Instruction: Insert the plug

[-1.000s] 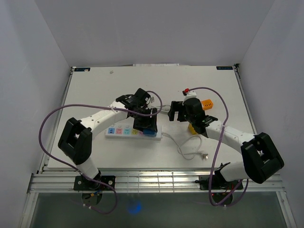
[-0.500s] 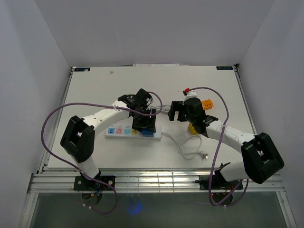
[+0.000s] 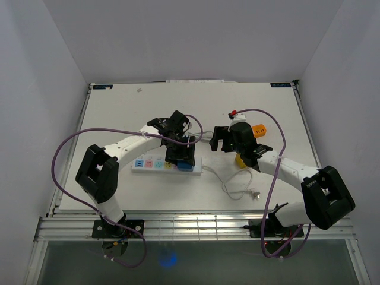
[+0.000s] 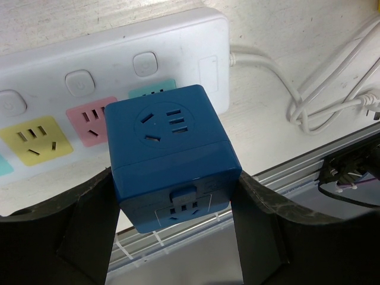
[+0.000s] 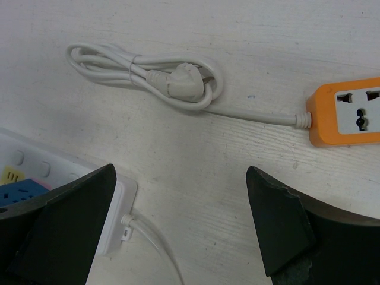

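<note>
Task item: A blue cube adapter (image 4: pixel 169 154) with rounded edges is noted. A round recess with slotted socket holes is seen on its upper face. A second set of slots and a small raised tab are seen on the face nearest the left wrist camera.
Location of item: The cube is found at the cable end of the white power strip (image 4: pixel 119 53), over the teal socket pad. Only a strip of the teal pad is left showing above it.
Seating: Whether the pins are fully home cannot be told, as the underside is hidden.
Power strip: Yellow and pink socket pads are seen beside the cube, each with a round white button above it. A white lead (image 4: pixel 285 89) is seen leaving the strip's end and is looped on the table (image 3: pixel 119 113).
Left gripper (image 4: pixel 175 181): It is closed about the cube. The dark fingers (image 4: pixel 89 225) are pressed against two opposite side faces.
Right gripper (image 5: pixel 181 172): It is spread wide and nothing is held. It is hung above bare table, between the white strip's end and the orange power strip (image 5: pixel 347 113).
Other items: A coiled white cable (image 5: pixel 119 71) with an angled plug (image 5: pixel 184 80) is laid beyond the right gripper and is joined to the orange strip.
</note>
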Tool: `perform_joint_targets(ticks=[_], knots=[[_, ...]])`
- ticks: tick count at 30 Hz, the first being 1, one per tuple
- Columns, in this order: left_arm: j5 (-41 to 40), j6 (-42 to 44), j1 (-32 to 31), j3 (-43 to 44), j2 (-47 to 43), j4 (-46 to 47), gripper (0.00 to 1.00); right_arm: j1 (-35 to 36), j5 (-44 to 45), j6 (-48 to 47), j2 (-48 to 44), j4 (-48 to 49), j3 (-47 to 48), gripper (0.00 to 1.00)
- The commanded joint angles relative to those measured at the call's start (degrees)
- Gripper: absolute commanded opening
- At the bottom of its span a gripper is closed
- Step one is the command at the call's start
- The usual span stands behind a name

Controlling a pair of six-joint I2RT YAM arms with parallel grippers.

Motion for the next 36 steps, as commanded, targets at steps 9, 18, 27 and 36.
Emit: perform_joint_targets(ticks=[9,18,27,36], knots=[[0.8,-0.1,-0.4,1.0,0.1,0.1,0.00,-0.3,-0.9,0.5,-0.7,1.1,-0.3,0.95],[-0.7,-0.5,-0.4,1.7,1.7,0.5,0.00,-0.3,-1.3,0.5,-0.8,1.2,-0.4,0.95],[-1.5,-0.4,-0.4,3.8,4.2,-1.4,0.00,-0.3,-2.6,0.4,-1.0,1.2,-0.5,0.95],[-1.7,0.2,-0.4,6.5,8.5,-2.7,0.00,-0.3,-3.6,0.4,-5.4,5.8,-4.4,0.95]])
